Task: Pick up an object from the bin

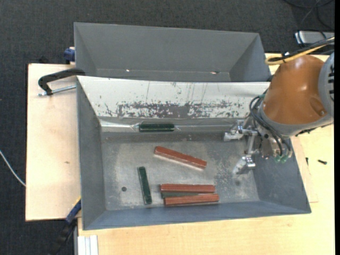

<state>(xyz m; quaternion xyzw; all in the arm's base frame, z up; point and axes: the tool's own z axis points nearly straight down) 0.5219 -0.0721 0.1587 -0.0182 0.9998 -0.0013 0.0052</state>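
Note:
My gripper (pixel 239 151) hangs over the right part of the bin floor, open, with bare floor showing between its fingers. Nearest to it, off to the left, a red-brown flat bar (pixel 180 158) lies slanted in the middle of the floor. Two more red-brown bars lie side by side near the front wall, one (pixel 187 187) just behind the other (pixel 191 198), left of and below the gripper. None of these touches the fingers.
A dark green bar (pixel 144 185) lies lengthwise at the front left. Another dark green bar (pixel 156 127) rests along the foot of the back wall. A small dark spot (pixel 124 189) marks the floor at the left. The arm's orange cover overhangs the right wall.

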